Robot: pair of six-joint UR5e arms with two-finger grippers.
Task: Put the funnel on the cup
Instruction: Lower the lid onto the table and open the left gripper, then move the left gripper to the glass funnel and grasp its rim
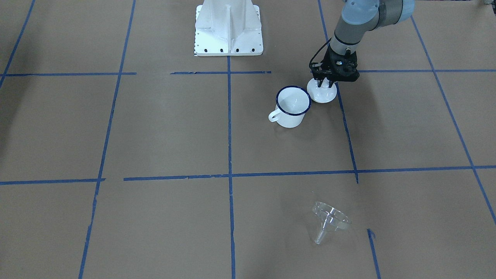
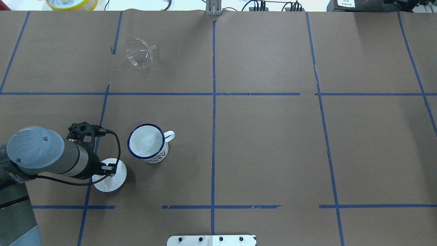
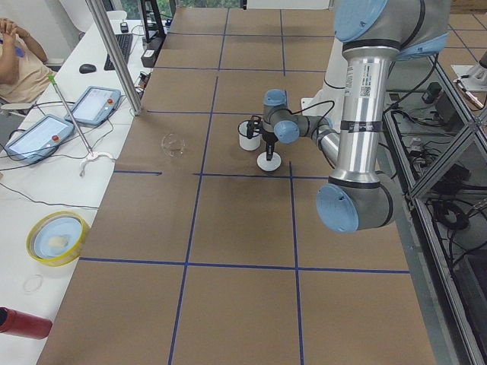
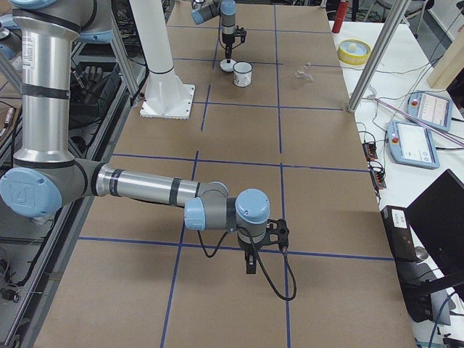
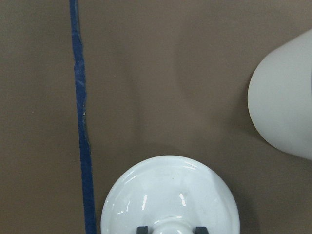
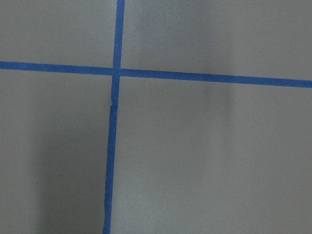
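Funnel (image 1: pixel 329 221) lies tipped on its side on the brown paper table (image 1: pixel 162 131), on the far side from the robot and in its left half, with nothing touching it and well apart from both arms. Cup (image 1: pixel 293 106) stands upright much nearer the robot, same left half, handle toward the robot's right, well apart from the funnel. White knobbed lid (image 1: pixel 323 95) sits flat on the table just beside the cup, to its left and a bit nearer the robot, with a small gap between them. Left gripper (image 1: pixel 325 83) points straight down on the lid; in the wrist view its fingertips (image 5: pixel 142 229) press against both sides of the knob, pinching it. Right gripper (image 4: pixel 250 264) hangs low over the table's right end near a blue tape line (image 4: pixel 239 249); it shows only in the side view, so I cannot tell whether it is spread or closed.
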